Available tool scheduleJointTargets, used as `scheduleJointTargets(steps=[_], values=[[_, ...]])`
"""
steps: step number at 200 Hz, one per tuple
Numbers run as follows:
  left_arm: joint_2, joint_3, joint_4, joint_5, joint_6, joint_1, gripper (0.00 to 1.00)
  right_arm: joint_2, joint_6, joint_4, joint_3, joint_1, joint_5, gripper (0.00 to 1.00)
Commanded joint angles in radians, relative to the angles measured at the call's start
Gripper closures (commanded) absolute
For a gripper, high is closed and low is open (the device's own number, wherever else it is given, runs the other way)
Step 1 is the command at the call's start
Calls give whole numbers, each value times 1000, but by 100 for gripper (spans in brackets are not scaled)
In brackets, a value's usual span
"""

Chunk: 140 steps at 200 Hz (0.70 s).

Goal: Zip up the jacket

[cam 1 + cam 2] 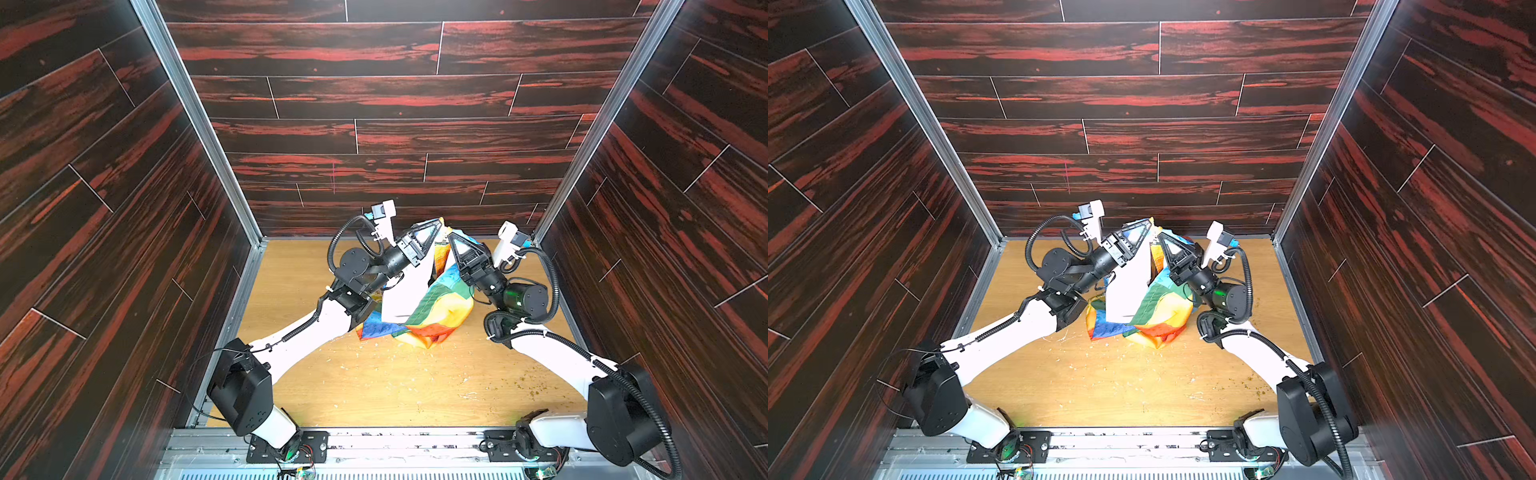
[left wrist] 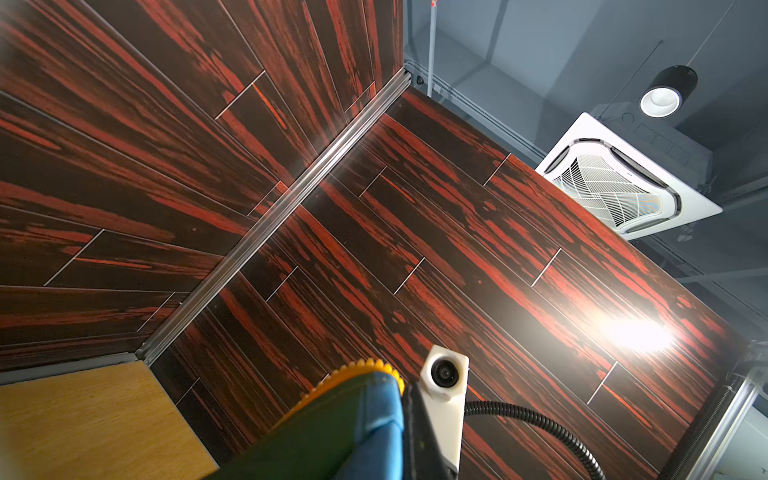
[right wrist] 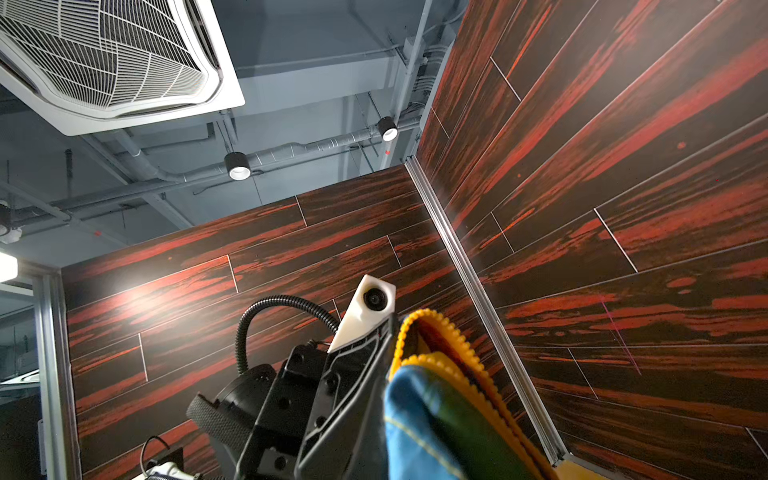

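**Pinching one jacket [image 1: 419,307] aloft with two arms**

In both top views the left gripper [image 1: 437,224] and right gripper [image 1: 451,237] meet almost tip to tip near the back wall [image 1: 395,137]. Each has its jaws pressed together on the jacket's top edge. Both arms rise from the front rail [image 1: 415,434] with elbows bent and wrists tilted upward. The jacket hangs between them with its white lining showing and its lower folds heaped on the table [image 1: 374,386]. The jacket's lower left corner shows below the left arm. Crumbs [image 1: 536,388] are scattered over the table, and three walls enclose it.

In the left wrist view, green and blue cloth edged by the yellow zipper [image 2: 365,368] hides the jaws. One camera [image 2: 444,374] sits just beside it. One vent [image 2: 615,187] and one lamp [image 2: 665,95] are overhead.

In the right wrist view, folded blue and green cloth shows two rows of zipper teeth and touches the left gripper's black body. This gripper's own jaws are hidden. One vent and two lamps [image 3: 237,166] are above.
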Motion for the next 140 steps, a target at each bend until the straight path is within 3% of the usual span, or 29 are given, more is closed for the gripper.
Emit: scheduleJointTargets(steps=[1, 57, 140], values=[[0, -6, 58, 17, -6, -7, 100, -16, 16, 61, 38, 6, 15, 100], [-7, -21, 41, 16, 8, -10, 100, -15, 11, 59, 40, 6, 33, 100], [-41, -45, -84, -61, 143, -30, 100, -19, 24, 8, 43, 7, 36, 100]])
